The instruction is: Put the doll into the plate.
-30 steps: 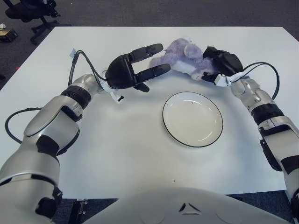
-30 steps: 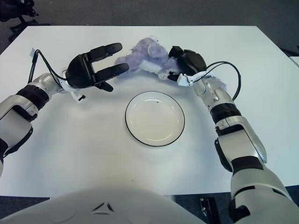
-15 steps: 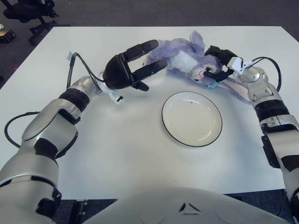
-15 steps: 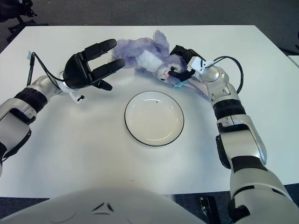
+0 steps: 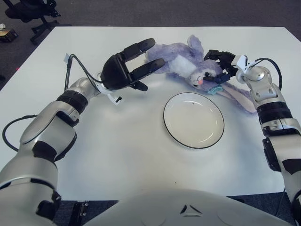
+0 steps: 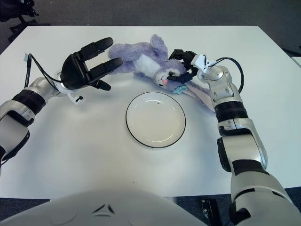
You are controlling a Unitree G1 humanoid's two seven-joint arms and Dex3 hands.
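I am noting the doll (image 5: pixel 188 63) now unrolling beyond the empty plate (image 5: pixel 194 120), right hand (image 5: pixel 221 68) pinching its head, left hand (image 5: pixel 127 70) spreading open beside.

Between the left hand (image 5: pixel 127 70) and the right hand (image 5: pixel 221 68) the purple doll (image 5: pixel 188 63) fills the gap. Just toward the robot from both hands, only the plate (image 5: pixel 193 120) lies on the white table (image 5: pixel 117 150); bare surface surrounds it.
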